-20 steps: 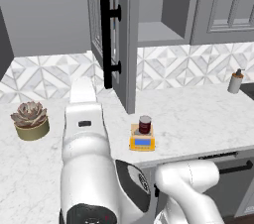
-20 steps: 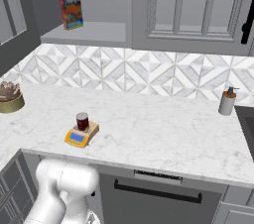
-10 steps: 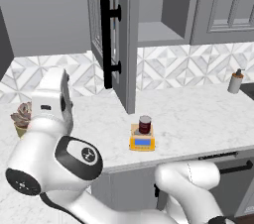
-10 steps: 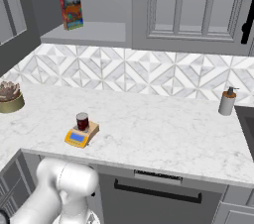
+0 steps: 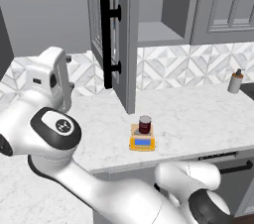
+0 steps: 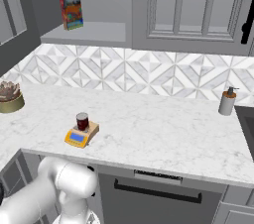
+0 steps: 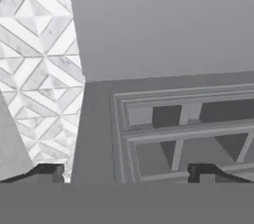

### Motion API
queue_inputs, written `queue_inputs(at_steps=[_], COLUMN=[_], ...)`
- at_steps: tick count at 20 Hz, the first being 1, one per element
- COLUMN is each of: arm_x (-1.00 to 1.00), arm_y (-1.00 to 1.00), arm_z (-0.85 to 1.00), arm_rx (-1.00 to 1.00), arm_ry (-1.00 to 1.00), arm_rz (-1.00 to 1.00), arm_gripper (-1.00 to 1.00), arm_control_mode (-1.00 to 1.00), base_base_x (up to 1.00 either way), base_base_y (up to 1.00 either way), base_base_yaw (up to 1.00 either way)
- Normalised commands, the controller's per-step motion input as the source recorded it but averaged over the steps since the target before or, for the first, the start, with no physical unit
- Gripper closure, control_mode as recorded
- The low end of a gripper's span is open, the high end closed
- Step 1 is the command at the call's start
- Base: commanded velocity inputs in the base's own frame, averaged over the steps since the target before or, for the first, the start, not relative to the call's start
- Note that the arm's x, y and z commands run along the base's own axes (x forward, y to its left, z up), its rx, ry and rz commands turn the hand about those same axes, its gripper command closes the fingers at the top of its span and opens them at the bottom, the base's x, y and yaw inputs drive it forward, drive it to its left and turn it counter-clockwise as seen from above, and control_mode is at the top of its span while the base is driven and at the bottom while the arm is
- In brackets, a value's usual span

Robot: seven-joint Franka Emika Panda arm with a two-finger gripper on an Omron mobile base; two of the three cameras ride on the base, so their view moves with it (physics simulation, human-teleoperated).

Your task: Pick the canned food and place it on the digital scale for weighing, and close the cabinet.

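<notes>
One step left: can (image 5: 145, 124) on scale (image 5: 142, 140); gripper (image 7: 126, 173) fingers apart, empty. Risk: arm glances off door (image 5: 111, 34) edge, leaves cabinet ajar.

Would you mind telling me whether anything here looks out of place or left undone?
The grey upper wall cabinet's panelled door with its black bar handle hangs wide open over the counter. Otherwise things look tidy: the small dark red can stands upright on the yellow-orange scale.

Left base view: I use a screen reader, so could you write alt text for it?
A dark red can stands on a yellow digital scale on a white marble counter, beneath a grey wall cabinet whose door, with a long black bar handle, hangs open. The robot's white arm fills the left foreground.
</notes>
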Motion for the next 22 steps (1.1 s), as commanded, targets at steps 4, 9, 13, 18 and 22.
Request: queue_inputs(at_steps=[4,9,13,18,22], arm_x=[0.21,0.05,0.00,0.00,0.08], arm_y=[-0.35,-0.66,-0.91,-1.00,-1.00], arm_z=[0.14,0.23,0.37,0.36,0.18], arm_rx=[0.05,0.09,0.14,0.17,0.20], arm_ry=[0.00,0.00,-0.02,-0.04,-0.01], arm_rz=[-0.07,-0.06,-0.06,-0.04,0.00], arm_gripper=[-1.00,-1.00,-1.00,-1.00,-1.00], arm_control_mode=[-1.00,-1.00,-1.00,-1.00,-1.00], base_base_x=[0.00,0.00,0.00,0.00,0.00], base_base_y=[0.00,0.00,0.00,0.00,0.00], base_base_yaw=[0.00,0.00,0.00,0.00,0.00])
